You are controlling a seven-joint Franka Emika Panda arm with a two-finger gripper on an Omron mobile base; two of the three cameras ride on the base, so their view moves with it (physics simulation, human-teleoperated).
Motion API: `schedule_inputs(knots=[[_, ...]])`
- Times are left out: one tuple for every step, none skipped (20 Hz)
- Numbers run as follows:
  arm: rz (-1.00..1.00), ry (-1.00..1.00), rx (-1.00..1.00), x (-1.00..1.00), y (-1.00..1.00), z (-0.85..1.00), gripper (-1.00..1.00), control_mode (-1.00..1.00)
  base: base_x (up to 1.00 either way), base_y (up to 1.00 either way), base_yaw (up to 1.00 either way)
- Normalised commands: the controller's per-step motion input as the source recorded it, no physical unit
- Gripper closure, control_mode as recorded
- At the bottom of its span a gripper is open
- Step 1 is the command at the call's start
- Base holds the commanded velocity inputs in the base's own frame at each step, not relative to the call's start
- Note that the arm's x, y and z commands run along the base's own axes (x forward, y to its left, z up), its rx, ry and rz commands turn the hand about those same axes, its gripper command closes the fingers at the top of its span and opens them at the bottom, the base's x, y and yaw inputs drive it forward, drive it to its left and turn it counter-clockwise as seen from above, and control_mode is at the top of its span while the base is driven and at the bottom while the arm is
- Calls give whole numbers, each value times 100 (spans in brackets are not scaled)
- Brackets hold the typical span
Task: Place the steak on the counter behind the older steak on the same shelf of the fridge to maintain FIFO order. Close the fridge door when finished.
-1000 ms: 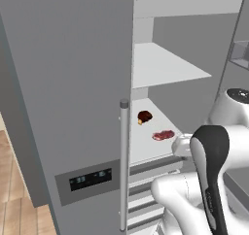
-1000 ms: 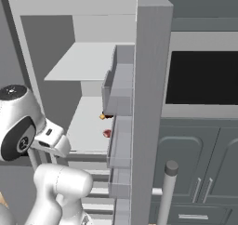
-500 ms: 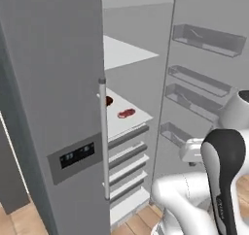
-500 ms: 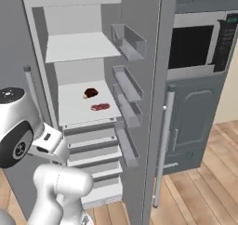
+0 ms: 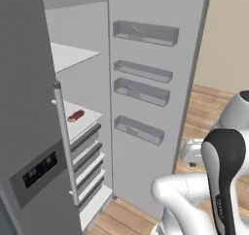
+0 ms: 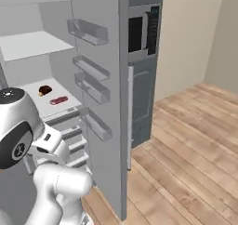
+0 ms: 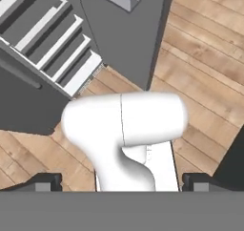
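In the left base view, the closed left door of the fridge (image 5: 29,132) fills the left edge, with its dark display panel (image 5: 36,172) low down and a vertical bar handle (image 5: 65,146) along its right edge. Just right of the handle, the white shelf (image 5: 90,116) shows inside the open compartment, and the older steak (image 5: 75,115), flat and pink-red, lies on it near the front. Below the shelf sit stacked drawers (image 5: 90,156). Further right, the fridge door (image 5: 151,83) stands swung wide open, its inner face carrying four grey bins (image 5: 145,32) one above another. Beyond it is wood floor (image 5: 204,108), and the arm rises at the lower right.

In the right base view, the arm stands at the lower left. Above it, the shelf (image 6: 32,91) holds the steak (image 6: 45,90), a dark brown lump, set behind the older steak (image 6: 59,100), which lies nearer the front edge; the two are close but apart. Right of them the fridge door (image 6: 109,126) stands open edge-on, and past it a dark cabinet column holds a microwave (image 6: 142,31).

In the hand view, the gripper (image 7: 121,182) points down at the floor in front of the drawers, its two dark fingertips (image 7: 45,181) set wide apart at the bottom corners with nothing between them.
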Motion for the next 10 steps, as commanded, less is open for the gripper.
schedule_inputs(knots=[[0,0,0,0,0,0,-100,100,-10,-56,-58],[0,0,0,0,0,0,-100,100,0,-64,-54],[0,0,0,0,0,0,-100,100,0,-63,-54],[0,0,0,0,0,0,-100,100,0,-64,-57],[0,0,0,0,0,0,-100,100,0,-61,-57],[0,0,0,0,0,0,-100,100,0,-72,-57],[0,0,0,0,0,0,-100,100,0,-69,-58],[0,0,0,0,0,0,-100,100,4,-64,-58],[0,0,0,0,0,0,-100,100,19,-64,-56],[0,0,0,0,0,0,-100,100,38,-60,-54]])
